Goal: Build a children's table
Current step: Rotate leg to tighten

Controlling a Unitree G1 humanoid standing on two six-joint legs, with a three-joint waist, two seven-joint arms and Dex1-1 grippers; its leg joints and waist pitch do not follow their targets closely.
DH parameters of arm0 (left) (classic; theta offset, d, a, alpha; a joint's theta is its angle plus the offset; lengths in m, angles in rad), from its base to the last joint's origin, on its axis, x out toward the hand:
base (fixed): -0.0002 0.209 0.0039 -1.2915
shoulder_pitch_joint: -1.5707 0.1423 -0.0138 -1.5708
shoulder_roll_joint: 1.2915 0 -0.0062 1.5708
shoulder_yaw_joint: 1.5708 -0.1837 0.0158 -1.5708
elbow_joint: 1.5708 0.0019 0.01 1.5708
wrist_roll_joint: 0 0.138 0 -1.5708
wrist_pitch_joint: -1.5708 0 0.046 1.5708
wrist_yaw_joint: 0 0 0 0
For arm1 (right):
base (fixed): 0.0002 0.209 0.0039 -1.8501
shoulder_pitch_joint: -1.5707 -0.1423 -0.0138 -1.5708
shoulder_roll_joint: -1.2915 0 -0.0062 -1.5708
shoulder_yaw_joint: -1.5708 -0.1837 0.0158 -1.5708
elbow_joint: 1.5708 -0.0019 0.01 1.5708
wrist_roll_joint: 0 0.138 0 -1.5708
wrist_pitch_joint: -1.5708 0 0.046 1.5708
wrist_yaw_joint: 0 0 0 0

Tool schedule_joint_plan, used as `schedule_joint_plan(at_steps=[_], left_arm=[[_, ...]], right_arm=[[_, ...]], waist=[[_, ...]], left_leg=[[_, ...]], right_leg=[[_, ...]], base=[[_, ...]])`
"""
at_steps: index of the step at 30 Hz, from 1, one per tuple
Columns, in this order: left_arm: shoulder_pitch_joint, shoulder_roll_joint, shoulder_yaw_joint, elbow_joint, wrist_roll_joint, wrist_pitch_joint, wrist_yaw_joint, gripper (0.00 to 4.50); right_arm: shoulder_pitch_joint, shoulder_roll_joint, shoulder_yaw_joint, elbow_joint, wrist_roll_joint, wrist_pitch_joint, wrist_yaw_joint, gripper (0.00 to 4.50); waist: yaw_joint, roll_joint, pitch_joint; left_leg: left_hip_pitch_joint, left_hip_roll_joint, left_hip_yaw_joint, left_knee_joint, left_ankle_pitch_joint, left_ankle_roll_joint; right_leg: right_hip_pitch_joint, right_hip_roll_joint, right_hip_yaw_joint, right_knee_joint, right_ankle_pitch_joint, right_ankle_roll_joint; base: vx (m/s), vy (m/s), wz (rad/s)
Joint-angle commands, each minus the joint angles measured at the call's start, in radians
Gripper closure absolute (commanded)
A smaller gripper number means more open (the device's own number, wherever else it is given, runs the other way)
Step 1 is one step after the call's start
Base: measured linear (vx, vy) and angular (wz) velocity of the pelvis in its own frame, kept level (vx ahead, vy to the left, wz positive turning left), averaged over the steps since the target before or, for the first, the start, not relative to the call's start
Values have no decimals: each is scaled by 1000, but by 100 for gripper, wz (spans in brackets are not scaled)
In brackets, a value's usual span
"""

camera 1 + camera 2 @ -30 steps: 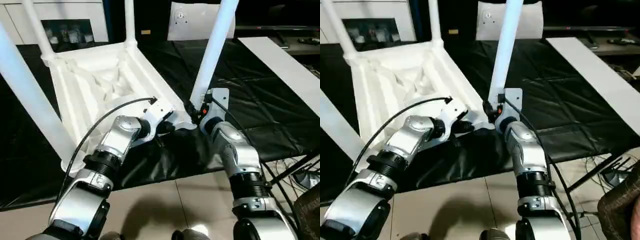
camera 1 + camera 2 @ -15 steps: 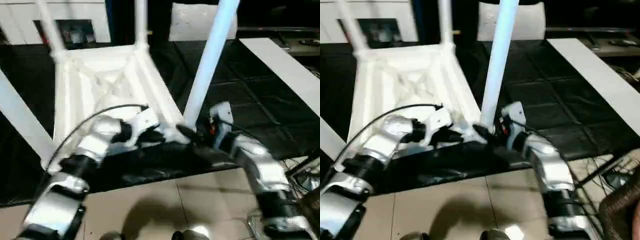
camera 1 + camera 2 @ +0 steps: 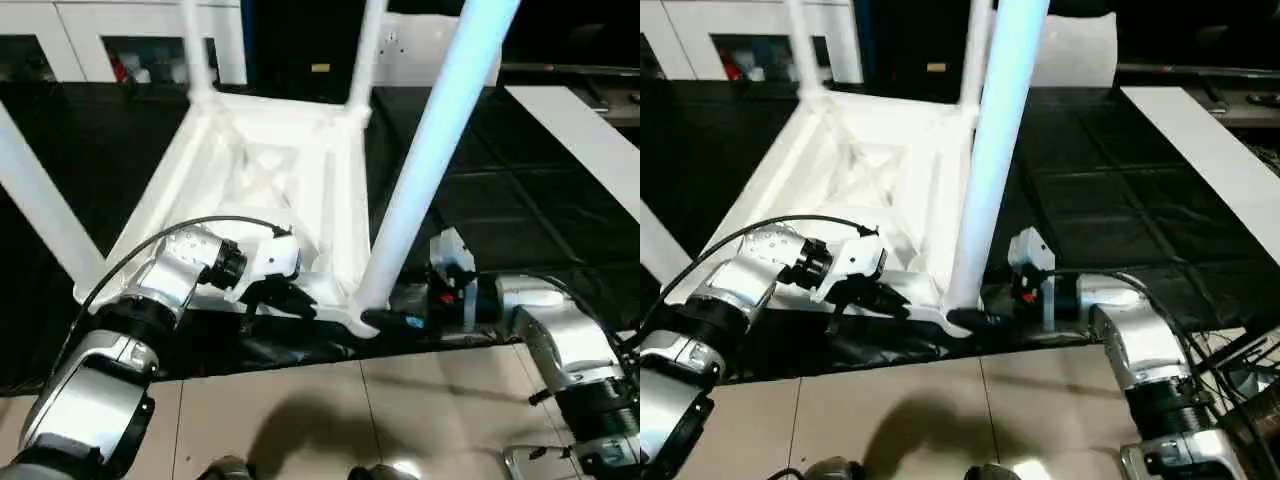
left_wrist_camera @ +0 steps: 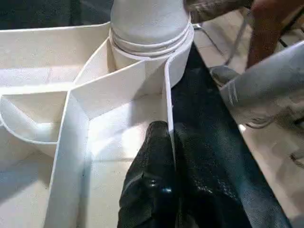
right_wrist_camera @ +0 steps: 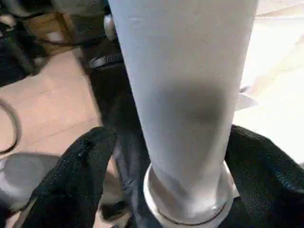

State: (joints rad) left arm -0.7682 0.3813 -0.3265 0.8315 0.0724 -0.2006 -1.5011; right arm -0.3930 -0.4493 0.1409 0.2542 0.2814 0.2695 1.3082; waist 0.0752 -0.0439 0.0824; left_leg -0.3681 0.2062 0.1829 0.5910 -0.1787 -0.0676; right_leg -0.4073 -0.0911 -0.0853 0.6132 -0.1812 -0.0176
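Note:
The white tabletop (image 3: 260, 170) lies upside down on the black cloth, ribs up, with four white tube legs standing in its corner sockets. The near right leg (image 3: 430, 150) rises steeply out of its socket at the table's front edge. My left gripper (image 3: 290, 300) is shut on the tabletop's thin near rim (image 4: 167, 104), one black finger (image 4: 152, 156) on each side of the wall. From the right, my right gripper (image 3: 385, 320) reaches the foot of that leg (image 5: 190, 95). Its fingers (image 5: 85, 175) straddle the tube, and a gap shows beside one of them.
A white cabinet with glass doors (image 3: 120, 40) stands behind the table. A flat white board (image 3: 580, 130) lies on the cloth at the right, and a white panel (image 3: 425, 50) stands at the back. Tiled floor (image 3: 300, 410) begins just below the tabletop's near corner.
The whole picture has shifted. My right forearm has swung out to the right and now reaches the leg's foot from the side. My left gripper keeps its hold on the rim.

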Motion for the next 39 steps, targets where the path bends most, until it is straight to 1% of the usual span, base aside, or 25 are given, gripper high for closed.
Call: schedule_joint_plan(at_steps=[1,2,3,6,7,8,13,17,21,23,24,25,26,27,28,29,30,31,32,33,34,35,37,38,39], left_arm=[[-38,-12,-54,4,19,-47,-79,450],[-38,-12,-54,4,19,-47,-79,450],[-44,-12,-56,9,18,-50,-90,450],[-58,-13,-60,23,19,-65,-107,450],[-65,-14,-62,31,21,-72,-111,450],[-65,-14,-62,31,21,-72,-111,450],[-80,-14,-71,55,26,-86,-113,450],[-84,-12,-71,68,27,-88,-113,450],[-88,-19,-51,80,44,-31,-31,450],[-92,-34,-30,83,45,45,57,450],[-92,-36,-27,83,43,55,66,450],[-88,-67,15,69,9,147,145,450],[-83,-82,30,57,-4,180,173,450],[-82,-86,34,54,-8,188,179,450],[-73,-113,55,31,-22,235,233,450],[-71,-118,59,27,-23,243,245,450],[-62,-157,82,2,-31,293,331,450],[-60,-186,97,-9,-36,322,390,450],[-59,-203,106,-15,-39,338,425,450],[-59,-217,113,-22,-39,353,452,450],[-61,-235,121,-26,-36,365,495,450],[-65,-261,130,-32,-27,380,554,450],[-73,-306,144,-40,-14,401,652,450],[-73,-306,144,-40,-14,401,652,450],[-75,-338,152,-59,-1,420,724,450]], right_arm=[[-25,-18,20,7,9,-14,45,98],[-25,-18,20,7,9,-14,45,105],[-31,-19,26,10,10,-13,57,134],[-40,-19,36,18,7,-15,74,150],[-45,-18,39,23,7,-17,79,150],[-45,-18,39,23,7,-17,79,178],[-55,-13,50,33,8,-17,95,222],[-53,-7,49,25,23,0,98,243],[-37,17,32,-6,45,61,47,248],[-26,46,27,-19,22,90,-44,249],[-24,50,26,-20,19,93,-57,249],[-9,101,15,-39,-7,120,-179,249],[-5,127,10,-46,-11,136,-227,249],[-4,133,8,-48,-12,140,-239,249],[-1,184,-6,-59,-13,178,-323,250],[-3,195,-10,-58,-13,183,-340,251],[-14,271,-34,-53,-11,215,-452,251],[-25,319,-43,-38,-18,221,-522,251],[-33,348,-47,-28,-24,223,-562,251],[-38,368,-50,-22,-27,227,-592,251],[-48,395,-55,-8,-35,224,-635,251],[-67,433,-64,21,-51,222,-700,251],[-102,491,-72,75,-80,202,-799,251],[-102,491,-72,75,-80,202,-799,251],[-134,531,-82,121,-106,186,-876,251]], waist=[[-1,-1,-77],[3,0,-77],[5,-1,-77],[11,-1,-78],[11,-2,-78],[11,-2,-78],[13,-3,-77],[13,-1,-77],[12,2,-75],[12,0,-72],[11,2,-72],[7,2,-63],[6,2,-61],[1,1,-62],[-3,3,-59],[-13,1,-60],[-19,-1,-61],[-32,2,-59],[-37,1,-60],[-45,-4,-61],[-49,-2,-60],[-51,-4,-59],[-59,-1,-63],[-61,-1,-63],[-60,-1,-65]], left_leg=[[13,31,0,-62,-140,71],[13,33,0,-62,-135,71],[15,34,1,-62,-135,71],[15,34,1,-62,-124,74],[15,33,1,-62,-124,72],[14,33,1,-62,-128,71],[13,32,0,-63,-136,64],[13,33,0,-62,-130,64],[14,34,-1,-64,-139,59],[16,32,-1,-65,-158,47],[17,33,-1,-66,-165,41],[18,31,-2,-72,-202,17],[20,29,-4,-73,-221,10],[19,27,-8,-75,-243,-3],[16,27,-12,-79,-254,-13],[14,26,-15,-81,-265,-20],[14,27,-15,-81,-263,-22],[11,27,-16,-82,-269,-29],[11,24,-17,-81,-273,-31],[9,20,-16,-78,-265,-25],[9,18,-15,-77,-260,-13],[9,19,-14,-77,-256,-8],[9,17,-12,-73,-226,2],[8,17,-11,-74,-220,3],[11,18,-10,-73,-207,10]], right_leg=[[58,-56,55,-61,-118,-258],[58,-57,55,-59,-111,-260],[56,-57,55,-60,-111,-260],[56,-56,54,-57,-91,-266],[56,-57,54,-56,-91,-267],[57,-57,54,-56,-95,-267],[59,-58,54,-59,-115,-259],[58,-57,53,-58,-102,-262],[58,-56,53,-57,-103,-265],[55,-58,54,-64,-150,-254],[54,-59,54,-66,-169,-251],[51,-59,55,-76,-258,-223],[49,-61,53,-82,-300,-213],[52,-64,52,-90,-369,-187],[51,-63,50,-93,-407,-168],[52,-61,48,-95,-420,-157],[52,-60,49,-94,-411,-158],[47,-60,49,-92,-409,-165],[47,-60,47,-94,-419,-162],[50,-59,46,-98,-434,-151],[48,-58,47,-102,-437,-147],[47,-58,48,-103,-434,-147],[45,-54,50,-98,-377,-163],[46,-53,50,-97,-361,-167],[47,-53,50,-95,-325,-175]], base=[[0,0,0],[0,0,0],[0,0,0],[0,0,0],[0,0,0],[0,0,0],[0,0,0],[0,0,0],[0,0,0],[0,0,0],[0,0,0],[0,0,0],[0,0,0],[0,0,0],[0,0,0],[0,0,0],[0,0,0],[0,0,0],[0,0,0],[0,0,0],[0,0,0],[0,0,0],[0,0,0],[0,0,0],[0,0,0]])
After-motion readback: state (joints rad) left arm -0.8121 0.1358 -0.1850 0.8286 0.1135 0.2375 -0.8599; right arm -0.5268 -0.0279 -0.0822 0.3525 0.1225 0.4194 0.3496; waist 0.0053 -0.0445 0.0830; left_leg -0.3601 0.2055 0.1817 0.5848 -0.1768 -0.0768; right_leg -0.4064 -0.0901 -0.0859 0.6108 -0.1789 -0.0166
